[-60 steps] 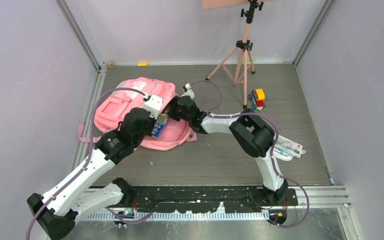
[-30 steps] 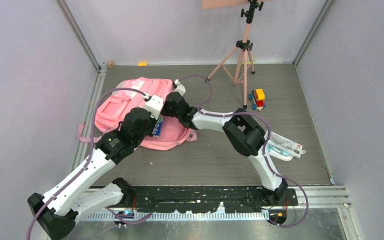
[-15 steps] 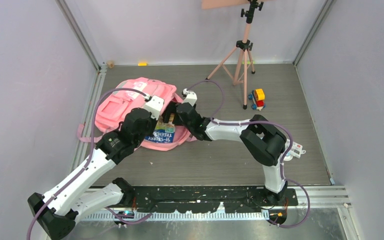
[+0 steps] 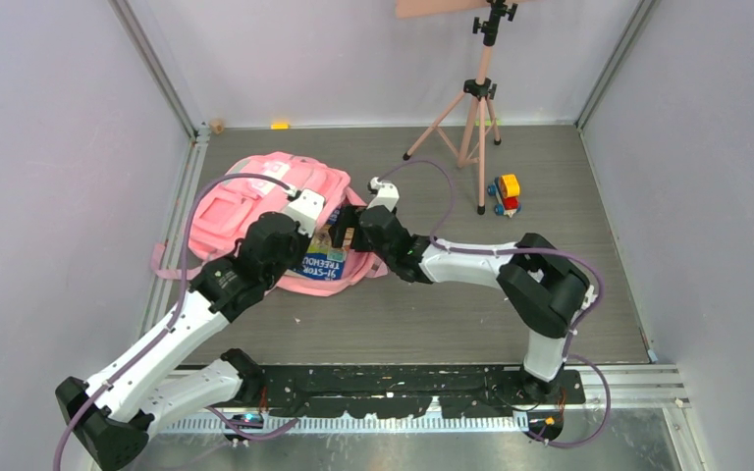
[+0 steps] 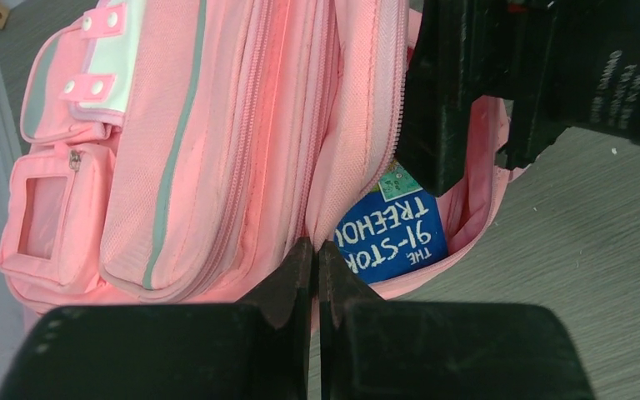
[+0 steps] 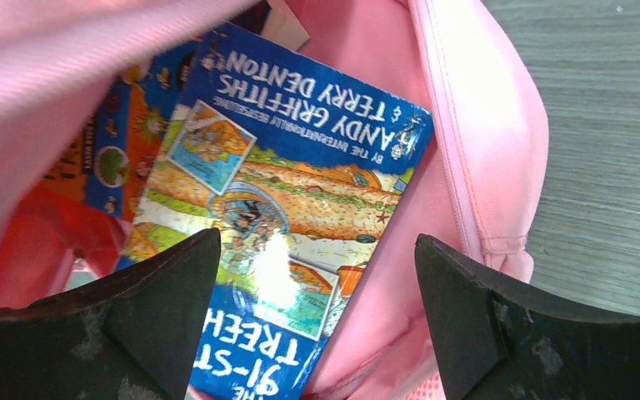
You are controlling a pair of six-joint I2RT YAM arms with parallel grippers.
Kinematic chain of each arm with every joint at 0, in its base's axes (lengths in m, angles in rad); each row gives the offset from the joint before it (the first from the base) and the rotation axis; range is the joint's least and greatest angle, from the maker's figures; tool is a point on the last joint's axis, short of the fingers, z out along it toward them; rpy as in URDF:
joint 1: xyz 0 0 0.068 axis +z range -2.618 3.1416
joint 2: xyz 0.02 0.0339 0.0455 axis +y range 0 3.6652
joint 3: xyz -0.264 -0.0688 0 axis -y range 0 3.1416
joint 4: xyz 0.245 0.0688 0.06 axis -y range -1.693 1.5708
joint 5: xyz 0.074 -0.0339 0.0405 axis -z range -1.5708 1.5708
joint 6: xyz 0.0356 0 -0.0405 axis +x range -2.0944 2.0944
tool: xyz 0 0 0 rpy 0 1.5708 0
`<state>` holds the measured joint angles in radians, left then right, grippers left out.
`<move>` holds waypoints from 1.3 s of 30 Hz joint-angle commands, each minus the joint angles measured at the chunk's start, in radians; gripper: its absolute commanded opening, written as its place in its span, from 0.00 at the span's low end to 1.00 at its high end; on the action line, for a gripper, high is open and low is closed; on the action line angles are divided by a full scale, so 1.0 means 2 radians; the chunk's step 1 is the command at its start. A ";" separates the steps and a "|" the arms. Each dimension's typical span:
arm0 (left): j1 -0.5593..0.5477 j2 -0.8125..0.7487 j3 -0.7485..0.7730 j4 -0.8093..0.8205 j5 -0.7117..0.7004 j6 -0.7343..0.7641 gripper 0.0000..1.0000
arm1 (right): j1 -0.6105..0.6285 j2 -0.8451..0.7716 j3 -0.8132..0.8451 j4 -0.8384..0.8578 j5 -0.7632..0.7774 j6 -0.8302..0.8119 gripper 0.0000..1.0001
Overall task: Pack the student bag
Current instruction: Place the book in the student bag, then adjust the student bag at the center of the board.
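The student bag (image 4: pixel 241 206), a soft pink backpack, lies on its side at the left of the floor with its main opening facing right. My left gripper (image 5: pixel 317 250) is shut on the pink edge of that opening (image 5: pixel 358 125) and holds it up. A blue book (image 6: pixel 300 167) lies inside the bag's mouth, its lower end sticking out (image 4: pixel 322 263). My right gripper (image 6: pixel 315 250) hangs open just above the book, one fingertip (image 6: pixel 192 267) over the cover and the other over the pink lining (image 6: pixel 483 150). It holds nothing. Orange covers show deeper inside the bag.
A pink tripod (image 4: pixel 476 98) stands at the back right of the bag. A small colourful toy truck (image 4: pixel 504 193) sits beside its foot. Grey walls close in the floor on both sides. The right arm's elbow (image 4: pixel 550 285) rests out to the right.
My right gripper has shifted a little to the right at the bag's mouth and opened slightly wider, leaving the blue book in the opening. The left gripper has kept its hold on the bag's edge.
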<state>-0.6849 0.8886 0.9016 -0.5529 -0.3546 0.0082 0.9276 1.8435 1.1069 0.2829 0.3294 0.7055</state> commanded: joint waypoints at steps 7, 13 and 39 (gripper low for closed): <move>0.002 0.037 0.031 0.029 0.094 -0.046 0.00 | 0.001 -0.130 -0.055 -0.047 0.046 -0.039 0.90; -0.025 0.091 0.045 0.046 0.127 -0.080 0.00 | -0.010 -0.209 -0.112 -0.115 0.098 -0.047 0.96; -0.162 0.233 0.104 0.137 0.067 -0.145 0.81 | -0.018 -0.548 -0.274 -0.178 0.067 -0.146 0.95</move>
<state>-1.0061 1.5013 1.1072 -0.2516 -0.1970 -0.2718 0.8898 0.7708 0.5709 -0.1379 0.6033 0.4999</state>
